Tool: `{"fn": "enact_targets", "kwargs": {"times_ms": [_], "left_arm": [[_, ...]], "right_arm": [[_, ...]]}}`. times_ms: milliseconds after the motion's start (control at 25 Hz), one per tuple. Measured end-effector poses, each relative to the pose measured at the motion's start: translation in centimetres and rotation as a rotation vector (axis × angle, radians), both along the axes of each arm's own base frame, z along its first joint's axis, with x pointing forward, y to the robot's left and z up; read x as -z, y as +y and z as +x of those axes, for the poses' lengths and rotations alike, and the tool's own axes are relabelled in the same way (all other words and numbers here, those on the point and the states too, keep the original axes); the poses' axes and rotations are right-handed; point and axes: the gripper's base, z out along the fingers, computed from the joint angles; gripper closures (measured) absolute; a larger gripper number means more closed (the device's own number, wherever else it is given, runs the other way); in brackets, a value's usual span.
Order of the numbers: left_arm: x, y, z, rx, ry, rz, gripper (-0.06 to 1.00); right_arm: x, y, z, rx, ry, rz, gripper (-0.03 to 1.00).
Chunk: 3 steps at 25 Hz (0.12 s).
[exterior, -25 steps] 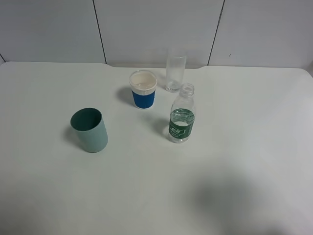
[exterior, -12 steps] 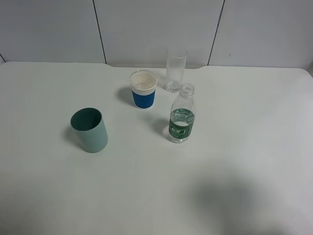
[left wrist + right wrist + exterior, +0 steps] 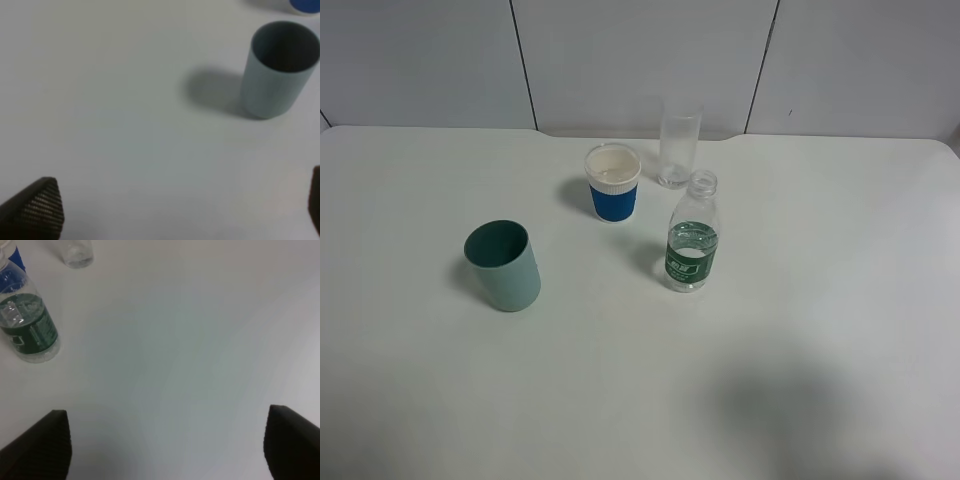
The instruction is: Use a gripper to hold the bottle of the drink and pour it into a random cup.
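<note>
The bottle of the drink [image 3: 692, 237], clear with a dark green label and no cap, stands upright near the table's middle; the right wrist view also shows the bottle [image 3: 29, 330]. A grey-green cup [image 3: 503, 265] stands to its left, seen close in the left wrist view as the cup [image 3: 278, 67]. A blue cup with a white rim [image 3: 613, 182] stands behind. Neither arm shows in the high view. My left gripper [image 3: 180, 210] is open over bare table, short of the grey-green cup. My right gripper [image 3: 167, 445] is open and empty, well apart from the bottle.
A straight clear drinking glass [image 3: 679, 142] stands behind the bottle near the back wall. The white table [image 3: 820, 300] stretches wide on all sides, with a soft shadow on it at the front right.
</note>
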Motion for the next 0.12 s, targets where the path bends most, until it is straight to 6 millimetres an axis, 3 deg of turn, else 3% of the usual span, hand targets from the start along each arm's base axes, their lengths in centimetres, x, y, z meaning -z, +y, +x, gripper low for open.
{"fn": "enact_targets", "kwargs": {"times_ms": [120], "left_arm": [[0.0, 0.0, 0.0, 0.0, 0.0, 0.0, -0.05]], "right_arm": [[0.0, 0.0, 0.0, 0.0, 0.0, 0.0, 0.2]]}}
